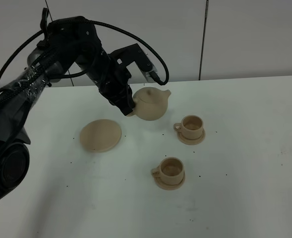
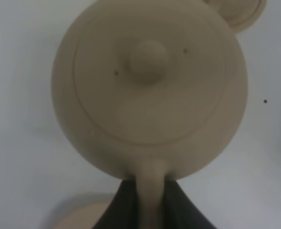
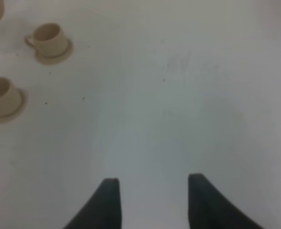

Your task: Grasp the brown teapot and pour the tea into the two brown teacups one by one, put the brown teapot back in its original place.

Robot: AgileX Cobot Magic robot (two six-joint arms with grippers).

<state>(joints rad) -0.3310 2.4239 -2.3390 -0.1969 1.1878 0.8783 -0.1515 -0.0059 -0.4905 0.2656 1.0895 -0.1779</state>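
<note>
The brown teapot point(image 1: 151, 104) hangs above the table, roughly level, spout pointing right towards the far teacup point(image 1: 192, 127). My left gripper point(image 1: 128, 106) is shut on its loop handle. In the left wrist view the lidded teapot point(image 2: 150, 86) fills the frame, and the left gripper point(image 2: 150, 202) has the handle pinched between its dark fingers. The near teacup point(image 1: 170, 170) sits on its saucer closer to the front. The original place, a wide flat saucer point(image 1: 100, 135), lies bare to the left of the teapot. My right gripper point(image 3: 152, 200) is open over bare table, with both teacups point(image 3: 47, 40) point(image 3: 2, 95) far off.
The white table point(image 1: 245, 163) stretches right of the cups. The left arm and its cables point(image 1: 61, 44) lean in from the back left. A grey wall stands behind the table's back edge.
</note>
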